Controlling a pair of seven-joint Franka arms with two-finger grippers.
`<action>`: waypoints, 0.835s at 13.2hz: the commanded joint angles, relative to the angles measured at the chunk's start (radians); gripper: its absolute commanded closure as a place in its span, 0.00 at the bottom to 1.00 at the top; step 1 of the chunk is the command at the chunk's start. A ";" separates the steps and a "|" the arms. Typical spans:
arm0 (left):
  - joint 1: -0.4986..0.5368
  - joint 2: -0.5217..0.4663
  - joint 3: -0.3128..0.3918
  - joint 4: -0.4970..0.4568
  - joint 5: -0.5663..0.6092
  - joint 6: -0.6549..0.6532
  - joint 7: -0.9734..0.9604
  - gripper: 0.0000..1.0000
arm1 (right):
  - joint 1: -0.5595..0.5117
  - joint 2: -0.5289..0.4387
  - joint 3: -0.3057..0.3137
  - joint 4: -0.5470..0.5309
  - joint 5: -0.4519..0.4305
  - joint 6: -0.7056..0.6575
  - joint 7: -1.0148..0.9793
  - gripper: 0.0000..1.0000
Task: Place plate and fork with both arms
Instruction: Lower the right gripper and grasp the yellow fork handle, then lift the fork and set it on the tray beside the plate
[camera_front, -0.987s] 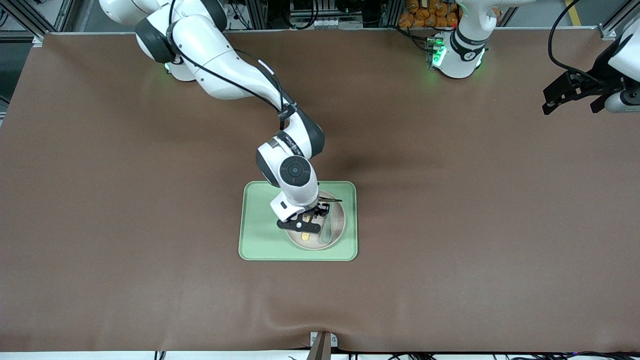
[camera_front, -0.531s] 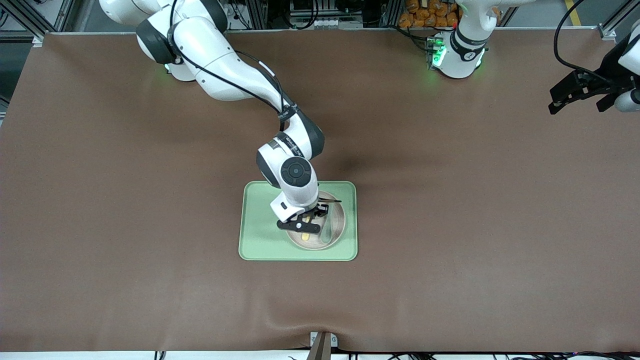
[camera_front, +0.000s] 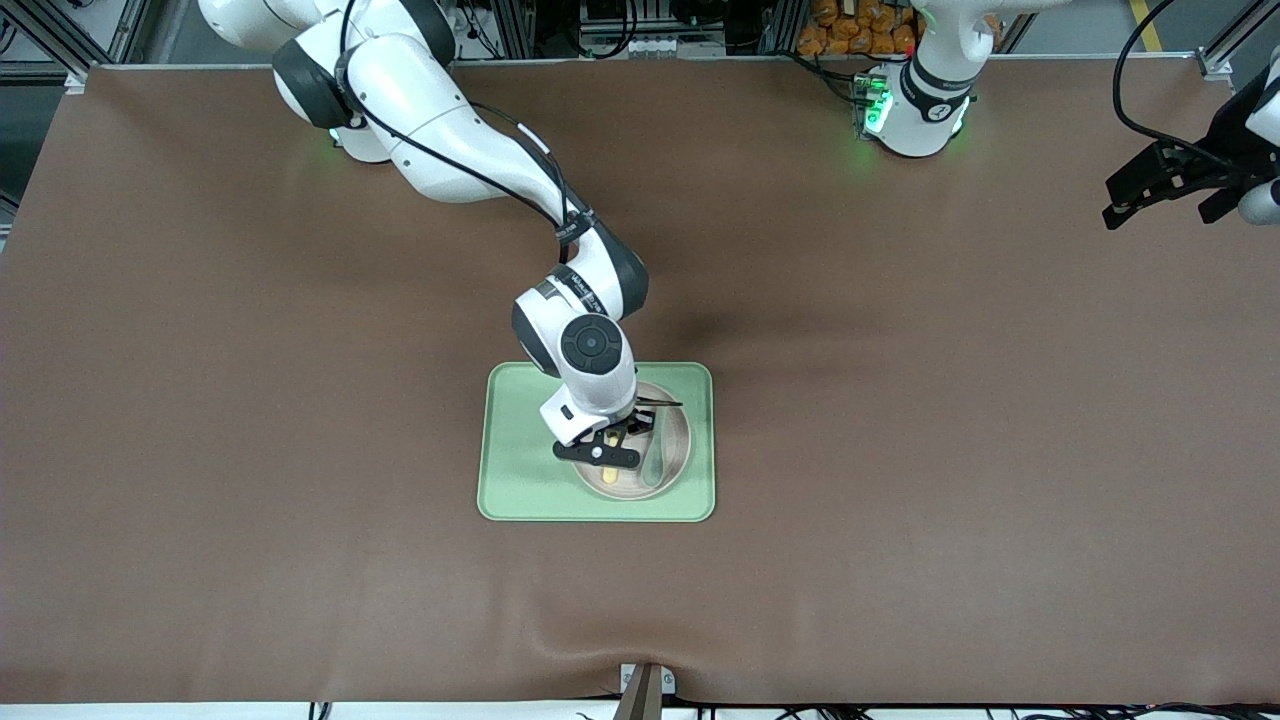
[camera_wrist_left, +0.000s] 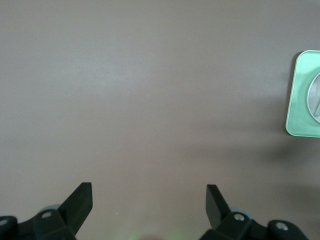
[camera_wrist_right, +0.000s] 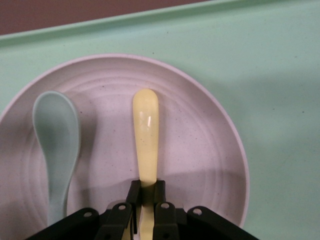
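The pale pink plate (camera_front: 676, 440) lies on the light-green tray (camera_front: 520, 470) in the middle of the table. On the plate rests the pale yellow fork (camera_front: 609, 470), with a grey-green spoon (camera_front: 655, 465) beside it. My right gripper (camera_front: 612, 447) is down on the plate. In the right wrist view its fingers (camera_wrist_right: 134, 192) press both sides of the fork (camera_wrist_right: 146, 140), whose rounded handle end shows on the plate (camera_wrist_right: 200, 145). The tines are hidden under the gripper (camera_wrist_right: 146, 192). My left gripper (camera_front: 1160, 212) hangs open and empty over bare table at the left arm's end, fingers (camera_wrist_left: 80, 200) wide apart.
The spoon (camera_wrist_right: 56, 145) lies parallel to the fork, apart from it. The tray (camera_wrist_left: 297, 100) shows at the edge of the left wrist view. A brown mat (camera_front: 900, 450) covers the table. A bracket (camera_front: 645, 685) sits at the table edge nearest the front camera.
My right gripper's fingers have closed in onto the fork while staying on the plate. My left gripper has drifted slightly farther toward its end of the table.
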 joint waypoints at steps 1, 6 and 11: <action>0.009 -0.020 -0.004 -0.008 0.011 -0.008 0.018 0.00 | -0.010 0.003 0.003 0.038 -0.006 -0.019 0.015 0.98; 0.007 -0.016 -0.005 -0.008 0.012 -0.006 0.018 0.00 | -0.153 -0.059 0.082 0.038 0.052 -0.054 -0.076 0.99; 0.007 -0.016 -0.005 -0.008 0.014 -0.008 0.017 0.00 | -0.312 -0.124 0.187 -0.071 0.037 -0.083 -0.243 0.99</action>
